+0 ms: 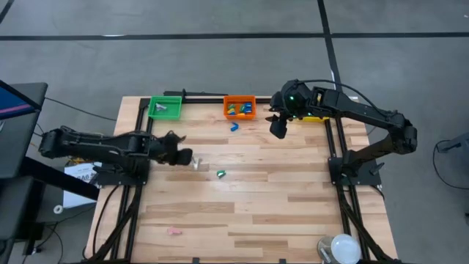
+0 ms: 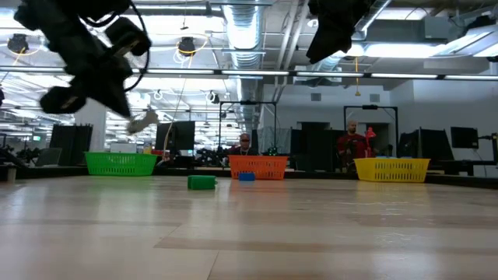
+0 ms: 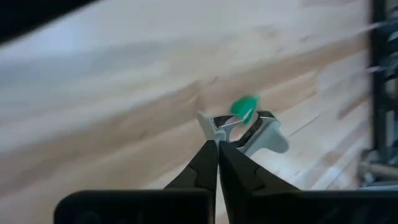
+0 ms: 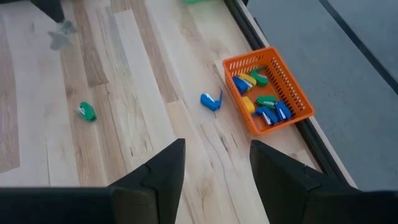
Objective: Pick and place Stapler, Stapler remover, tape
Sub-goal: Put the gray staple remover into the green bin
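My left gripper (image 1: 186, 157) hangs over the table's left middle, shut on a grey staple remover (image 3: 252, 132), which is lifted clear of the wood (image 2: 142, 120). A green stapler (image 1: 220, 174) lies flat on the table just to the right of it. A small blue stapler (image 4: 211, 101) lies in front of the orange bin (image 1: 239, 99), which holds several coloured staplers. My right gripper (image 4: 217, 149) stands open high above the table's far right (image 1: 278, 130), with nothing between its fingers. No tape is in view. My left gripper pinches the staple remover by its near end (image 3: 219, 129) between its two fingertips (image 3: 205, 158). The fingers slant down from the table's left. The rest of the remover sticks out past the fingertips, clear of the table.
A green bin (image 1: 165, 108) stands at the far left, and a yellow bin (image 2: 391, 169) at the far right under the right arm. A small pink thing (image 1: 174, 231) lies near the front edge, and a white round object (image 1: 343, 248) sits at the front right corner. People show in the room beyond.
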Robot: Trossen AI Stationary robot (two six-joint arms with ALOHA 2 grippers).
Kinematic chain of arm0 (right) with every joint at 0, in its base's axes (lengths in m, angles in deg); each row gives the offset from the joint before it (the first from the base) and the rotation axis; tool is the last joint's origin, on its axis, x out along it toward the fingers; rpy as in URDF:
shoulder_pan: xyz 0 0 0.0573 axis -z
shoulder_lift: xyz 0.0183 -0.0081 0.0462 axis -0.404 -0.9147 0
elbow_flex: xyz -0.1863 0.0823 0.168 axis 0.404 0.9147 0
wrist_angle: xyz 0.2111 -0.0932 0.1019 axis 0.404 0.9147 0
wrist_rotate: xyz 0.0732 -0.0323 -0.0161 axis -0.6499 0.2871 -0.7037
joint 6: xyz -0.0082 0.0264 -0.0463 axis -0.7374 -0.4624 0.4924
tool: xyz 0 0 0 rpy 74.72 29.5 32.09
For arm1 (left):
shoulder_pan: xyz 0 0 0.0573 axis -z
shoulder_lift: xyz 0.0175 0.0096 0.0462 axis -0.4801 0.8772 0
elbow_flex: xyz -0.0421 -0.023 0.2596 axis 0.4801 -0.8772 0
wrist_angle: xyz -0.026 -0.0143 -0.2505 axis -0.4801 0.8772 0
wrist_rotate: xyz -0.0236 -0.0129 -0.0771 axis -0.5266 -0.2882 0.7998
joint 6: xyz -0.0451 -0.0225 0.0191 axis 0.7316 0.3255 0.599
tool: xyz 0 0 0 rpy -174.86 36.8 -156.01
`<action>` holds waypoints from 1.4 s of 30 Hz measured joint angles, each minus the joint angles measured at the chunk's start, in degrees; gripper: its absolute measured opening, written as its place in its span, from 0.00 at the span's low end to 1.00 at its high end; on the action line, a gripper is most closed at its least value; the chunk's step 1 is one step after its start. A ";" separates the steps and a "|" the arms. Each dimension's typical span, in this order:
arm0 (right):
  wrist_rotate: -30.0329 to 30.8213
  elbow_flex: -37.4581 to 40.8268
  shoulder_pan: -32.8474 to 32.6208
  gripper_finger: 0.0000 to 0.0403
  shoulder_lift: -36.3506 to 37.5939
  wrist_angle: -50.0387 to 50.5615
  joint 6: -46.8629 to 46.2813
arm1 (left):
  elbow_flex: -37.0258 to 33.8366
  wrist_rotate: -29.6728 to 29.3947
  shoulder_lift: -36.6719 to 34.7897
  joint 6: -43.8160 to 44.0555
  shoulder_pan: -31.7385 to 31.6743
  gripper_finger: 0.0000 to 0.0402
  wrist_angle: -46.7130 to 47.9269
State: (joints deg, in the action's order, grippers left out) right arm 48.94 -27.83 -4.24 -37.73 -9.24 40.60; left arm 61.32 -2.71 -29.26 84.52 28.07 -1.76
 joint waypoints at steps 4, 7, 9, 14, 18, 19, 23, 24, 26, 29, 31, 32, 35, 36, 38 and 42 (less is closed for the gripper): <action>0.00 0.00 0.00 0.43 0.00 -0.82 -0.02 | 1.76 0.04 -0.27 -6.22 -4.65 0.01 -1.17; 0.00 0.00 0.00 0.43 0.00 -1.59 -0.02 | 3.76 0.07 -0.16 -11.26 -8.19 0.01 -1.43; 0.00 0.00 -0.02 0.43 0.00 -1.88 -0.02 | 5.14 0.04 -0.18 -14.65 -10.81 0.01 -1.70; 0.00 0.00 -0.02 0.43 0.00 -2.00 -0.02 | 8.29 0.02 -0.18 -23.05 -18.03 0.01 -1.85; 0.00 0.00 -0.02 0.43 0.00 -2.00 -0.10 | 10.96 0.05 -0.18 -30.82 -24.13 0.01 -2.25; 0.00 0.00 -0.01 0.43 0.00 -2.00 -0.34 | 11.57 0.04 -0.17 -32.38 -25.66 0.01 -2.24; 0.00 0.00 -0.02 0.43 0.00 -2.00 -0.48 | 13.75 0.02 -0.16 -38.55 -31.20 0.01 -2.27; 0.00 0.00 -0.02 0.43 0.00 -2.00 -0.48 | 14.17 0.04 -0.16 -40.31 -32.52 0.01 -2.32; 0.00 0.00 -0.02 0.43 0.00 -1.98 -0.48 | 14.99 -0.02 0.21 -43.69 -35.19 0.01 -2.31; 0.00 0.00 -0.02 0.43 0.00 -1.98 -0.48 | 15.90 -1.09 1.39 -48.28 -38.91 0.01 -2.26; 0.00 0.00 -0.02 0.43 0.00 -1.96 -0.48 | 16.30 -2.08 2.57 -51.56 -41.27 0.01 -2.72; 0.00 0.00 -0.02 0.43 0.00 -1.96 -0.48 | 16.30 -2.76 3.26 -53.11 -42.31 0.01 -2.67; 0.00 0.00 -0.02 0.43 0.00 -1.96 -0.48 | 16.28 -5.11 5.97 -56.93 -45.30 0.01 -2.60; 0.00 0.00 -0.02 0.43 0.00 -1.96 -0.48 | 16.28 -5.80 6.83 -57.99 -46.18 0.01 -2.60; 0.00 0.00 -0.02 0.43 0.00 -1.96 -0.48 | 16.28 -7.39 8.80 -59.84 -47.82 0.01 -2.62; 0.00 0.00 -0.02 0.43 0.00 -1.96 -0.48 | 16.28 -10.53 12.54 -61.51 -50.53 0.01 -2.61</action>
State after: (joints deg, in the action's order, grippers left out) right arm 48.94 -27.83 -4.26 -37.73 -11.19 40.12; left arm 77.60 -13.24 -16.72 23.01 -22.46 -4.37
